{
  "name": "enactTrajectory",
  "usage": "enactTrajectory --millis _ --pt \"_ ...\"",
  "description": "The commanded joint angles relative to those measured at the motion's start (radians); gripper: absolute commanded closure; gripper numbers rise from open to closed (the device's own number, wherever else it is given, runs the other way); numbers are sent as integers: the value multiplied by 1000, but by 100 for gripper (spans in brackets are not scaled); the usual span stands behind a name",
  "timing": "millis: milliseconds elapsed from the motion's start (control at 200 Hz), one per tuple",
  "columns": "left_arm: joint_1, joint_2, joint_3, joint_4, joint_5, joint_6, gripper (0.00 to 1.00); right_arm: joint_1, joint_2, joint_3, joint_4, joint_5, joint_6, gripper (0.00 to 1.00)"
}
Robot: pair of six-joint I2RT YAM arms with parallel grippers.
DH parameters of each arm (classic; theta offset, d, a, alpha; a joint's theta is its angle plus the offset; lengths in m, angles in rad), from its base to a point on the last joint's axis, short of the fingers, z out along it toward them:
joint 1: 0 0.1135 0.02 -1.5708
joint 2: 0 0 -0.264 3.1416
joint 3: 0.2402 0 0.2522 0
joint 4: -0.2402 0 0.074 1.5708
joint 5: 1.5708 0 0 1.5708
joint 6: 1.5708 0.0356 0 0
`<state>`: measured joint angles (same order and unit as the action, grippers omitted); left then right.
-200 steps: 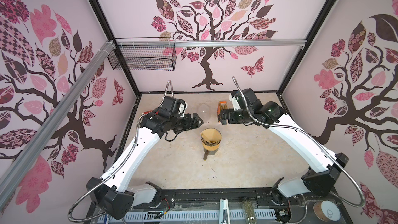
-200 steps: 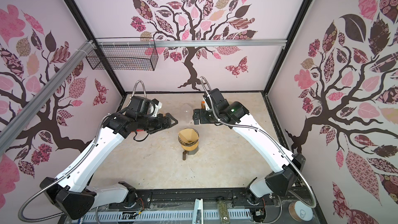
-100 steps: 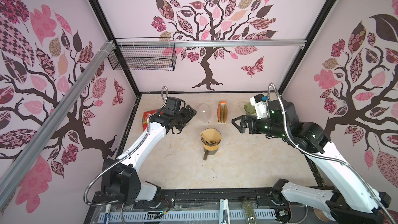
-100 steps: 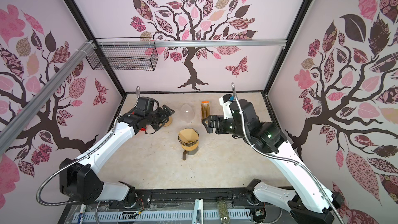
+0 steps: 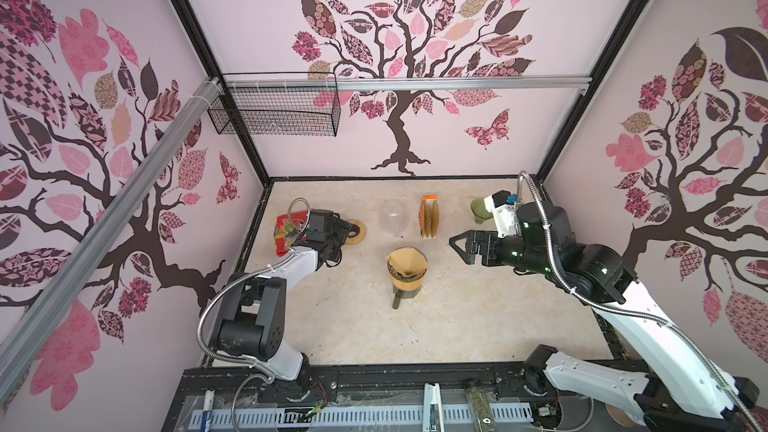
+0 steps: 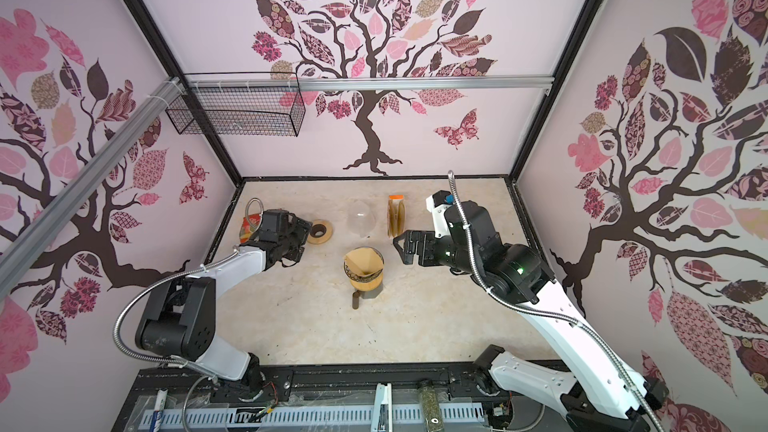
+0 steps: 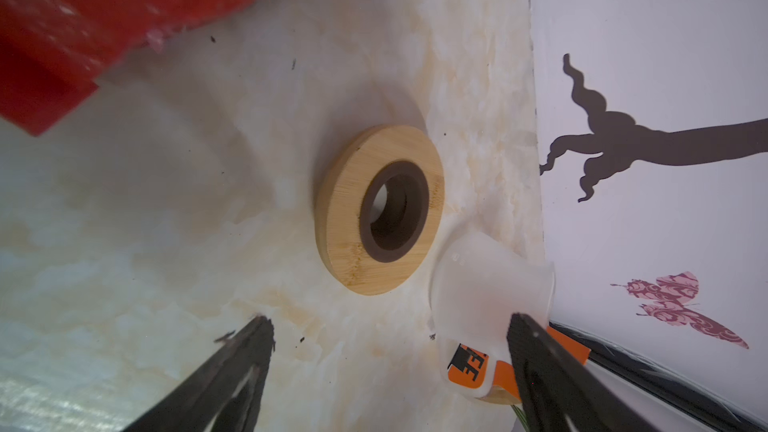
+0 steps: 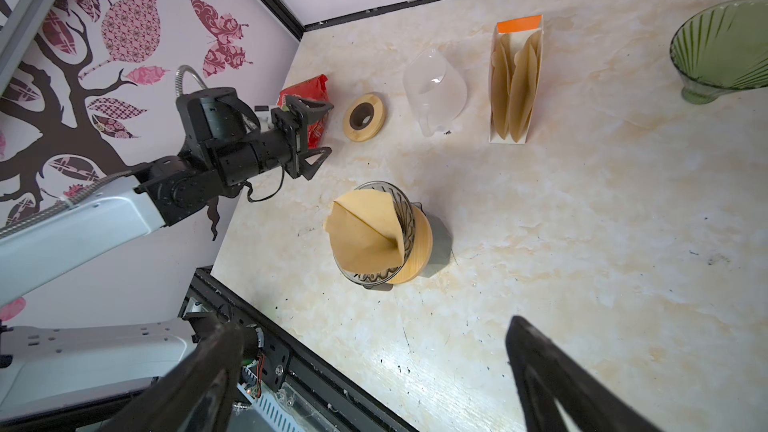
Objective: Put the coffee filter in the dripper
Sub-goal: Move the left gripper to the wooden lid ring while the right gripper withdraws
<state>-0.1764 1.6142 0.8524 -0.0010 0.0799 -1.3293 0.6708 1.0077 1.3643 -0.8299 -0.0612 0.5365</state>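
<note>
A brown paper coffee filter point(image 5: 406, 260) point(image 6: 362, 263) point(image 8: 365, 230) sits as an open cone inside the dark ribbed dripper point(image 5: 411, 282) point(image 8: 409, 218). The dripper stands on its wooden collar in the middle of the table. To the dripper's left, my left gripper point(image 5: 347, 229) point(image 6: 306, 231) point(image 7: 388, 322) is open with nothing between its fingers, pointing at a wooden ring. My right gripper point(image 5: 459, 249) point(image 6: 400, 249) point(image 8: 374, 324) hangs open and empty to the right of the dripper, above the table.
Along the back stand a wooden ring with a dark insert point(image 5: 357, 233) point(image 7: 380, 209), a clear plastic cone point(image 5: 392, 222) point(image 8: 434, 89), an orange-topped holder of spare filters point(image 5: 429, 218) point(image 8: 515, 85) and a green glass dripper point(image 5: 478, 209) point(image 8: 723, 51). A red bag point(image 5: 286, 230) lies back left.
Both arms have drawn away from the dripper: the left gripper went left to the wooden ring, the right gripper went right. The filter stays in the dripper.
</note>
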Motion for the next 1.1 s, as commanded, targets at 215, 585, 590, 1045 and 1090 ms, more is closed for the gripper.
enactTrajectory --millis 215,585,590,1045,1090 --pt "4 121 -90 290 20 -94 19 -1 -38 -18 1 89 23 0" --pt "9 219 -175 548 6 -156 37 -1 -24 -12 -13 83 8 0" --pt "9 221 -176 551 7 -157 37 -1 -22 -11 -13 83 8 0" --pt "47 272 -162 700 68 -172 53 -1 -7 -19 -12 75 -3 0" --pt "51 275 -161 713 74 -175 55 -1 -9 -21 -10 75 -2 0"
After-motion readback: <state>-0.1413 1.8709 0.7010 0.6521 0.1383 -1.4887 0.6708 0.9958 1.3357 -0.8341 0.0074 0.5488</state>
